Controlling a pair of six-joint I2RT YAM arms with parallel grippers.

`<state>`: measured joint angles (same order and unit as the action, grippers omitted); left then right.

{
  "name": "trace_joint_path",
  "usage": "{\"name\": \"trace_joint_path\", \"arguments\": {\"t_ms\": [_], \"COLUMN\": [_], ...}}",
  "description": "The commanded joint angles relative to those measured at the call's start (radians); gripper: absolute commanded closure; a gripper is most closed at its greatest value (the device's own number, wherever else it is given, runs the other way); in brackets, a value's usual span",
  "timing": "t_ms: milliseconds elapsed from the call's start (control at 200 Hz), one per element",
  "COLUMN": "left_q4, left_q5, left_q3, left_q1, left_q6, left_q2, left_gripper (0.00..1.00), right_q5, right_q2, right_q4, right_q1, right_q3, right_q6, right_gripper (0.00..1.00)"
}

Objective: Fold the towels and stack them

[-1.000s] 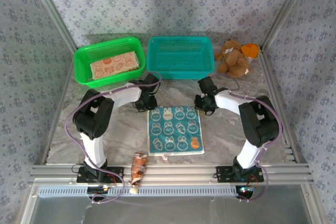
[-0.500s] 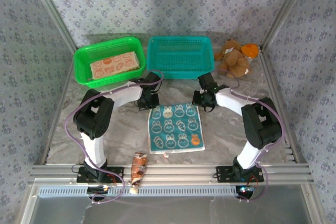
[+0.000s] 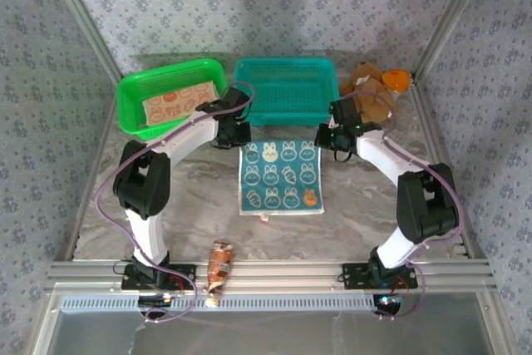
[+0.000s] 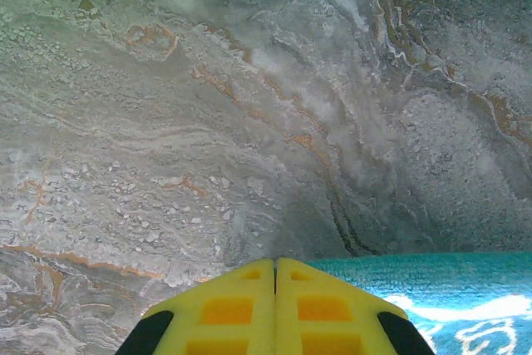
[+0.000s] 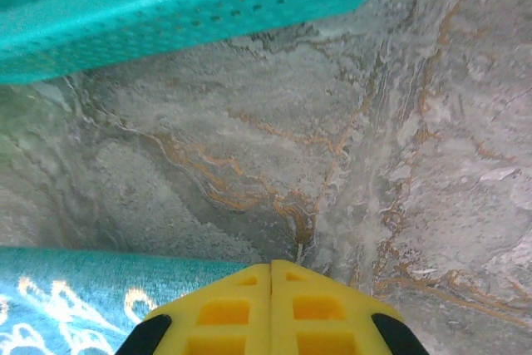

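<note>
Pinching the teal towel [image 3: 280, 177] by its far corners, left gripper [image 4: 275, 276] and right gripper [image 5: 271, 276] fully closed, likely to lift that edge evenly for folding.

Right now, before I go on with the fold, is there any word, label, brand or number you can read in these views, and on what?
No text can be read in any view.
Teal towel: white cartoon faces only, no words.
Peach towel in the green basket: orange prints, too small to tell any lettering.
Brown packet at the table's near edge: its print is too small and blurred to read.
</note>
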<state>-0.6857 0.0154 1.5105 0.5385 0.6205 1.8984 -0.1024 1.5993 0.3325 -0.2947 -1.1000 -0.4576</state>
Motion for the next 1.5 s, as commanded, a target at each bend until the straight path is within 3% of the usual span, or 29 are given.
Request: {"name": "trace_joint_path", "arguments": {"t_ms": [0, 315, 830, 1494], "left_q4": [-0.027, 0.105, 0.202, 0.226], "left_q5": [0.005, -0.021, 0.067, 0.126], "left_q3": [-0.003, -0.178, -0.428, -0.572], "left_q1": [0.000, 0.037, 0.180, 0.295], "left_q6": [-0.046, -0.033, 0.043, 0.127], "left_q2": [-0.060, -0.187, -0.362, -0.469], "left_gripper": [1.00, 1.00, 1.00, 1.00], "right_q5": [-0.008, -0.022, 0.007, 0.079], "right_q2": [-0.070, -0.217, -0.480, -0.683], "right_q4": [-0.022, -0.095, -0.085, -0.037], "right_q1": [0.011, 0.000, -0.045, -0.151], "right_q3": [0.027, 0.205, 0.463, 0.631], "right_q6": [0.035, 0.012, -0.025, -0.117], "right_gripper": [1.00, 1.00, 1.00, 1.00]}}
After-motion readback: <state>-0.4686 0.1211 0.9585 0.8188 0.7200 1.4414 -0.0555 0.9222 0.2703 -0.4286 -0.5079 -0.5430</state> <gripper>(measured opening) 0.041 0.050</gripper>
